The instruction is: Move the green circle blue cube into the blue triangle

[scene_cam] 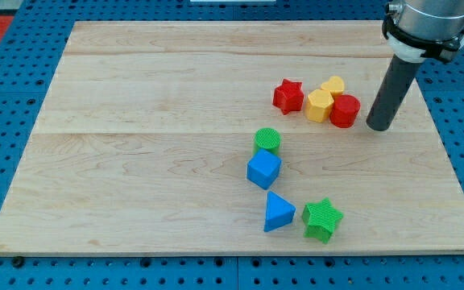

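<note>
The green circle [267,141] sits near the board's middle, touching the blue cube [263,169] just below it. The blue triangle [278,213] lies a short gap below the cube, toward the view's bottom. My tip [379,126] rests on the board at the view's right, well to the upper right of these blocks and just right of the red cylinder [345,110].
A red star [288,96], a yellow hexagon block [319,105] and a second yellow block [333,85] cluster with the red cylinder at the upper right. A green star [322,219] sits right beside the blue triangle. The wooden board [135,161] lies on a blue perforated table.
</note>
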{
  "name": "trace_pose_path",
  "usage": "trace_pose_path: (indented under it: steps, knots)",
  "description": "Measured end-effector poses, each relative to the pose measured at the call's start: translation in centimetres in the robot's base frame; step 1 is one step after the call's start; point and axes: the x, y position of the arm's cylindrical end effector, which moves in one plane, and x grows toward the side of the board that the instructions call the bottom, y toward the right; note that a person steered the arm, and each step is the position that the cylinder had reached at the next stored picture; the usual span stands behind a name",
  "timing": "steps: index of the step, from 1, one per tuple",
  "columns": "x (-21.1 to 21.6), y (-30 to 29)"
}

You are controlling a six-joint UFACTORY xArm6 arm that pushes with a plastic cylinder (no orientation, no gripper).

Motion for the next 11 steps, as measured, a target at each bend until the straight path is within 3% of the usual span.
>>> trace_pose_path:
  steps: [4,6,11]
  knots:
    - [0.5,-9.0]
    - [0.9,-16.7]
    - [5.2,-14.4]
